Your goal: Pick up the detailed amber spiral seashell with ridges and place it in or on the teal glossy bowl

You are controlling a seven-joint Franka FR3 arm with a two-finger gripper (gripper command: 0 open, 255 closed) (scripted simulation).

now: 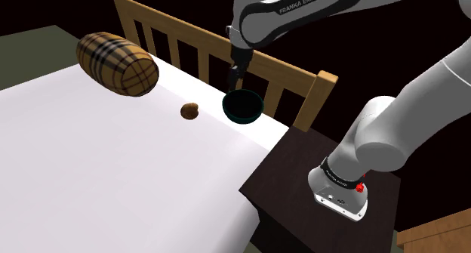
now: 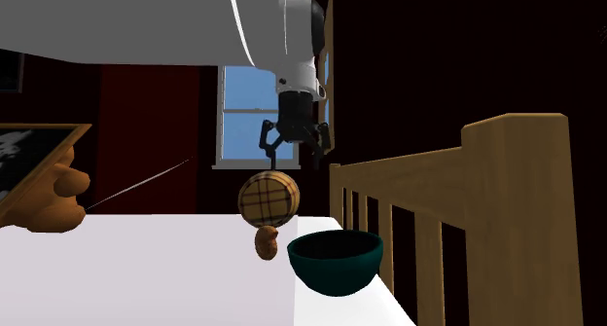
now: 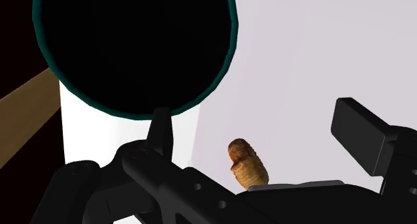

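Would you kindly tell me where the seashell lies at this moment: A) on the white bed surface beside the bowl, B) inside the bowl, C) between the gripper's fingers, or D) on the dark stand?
A: the seashell rests on the white bed surface, apart from the bowl, while the open gripper hovers empty.

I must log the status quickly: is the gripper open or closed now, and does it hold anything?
Gripper: open, holding nothing; the amber seashell lies on the white bed, not touched.
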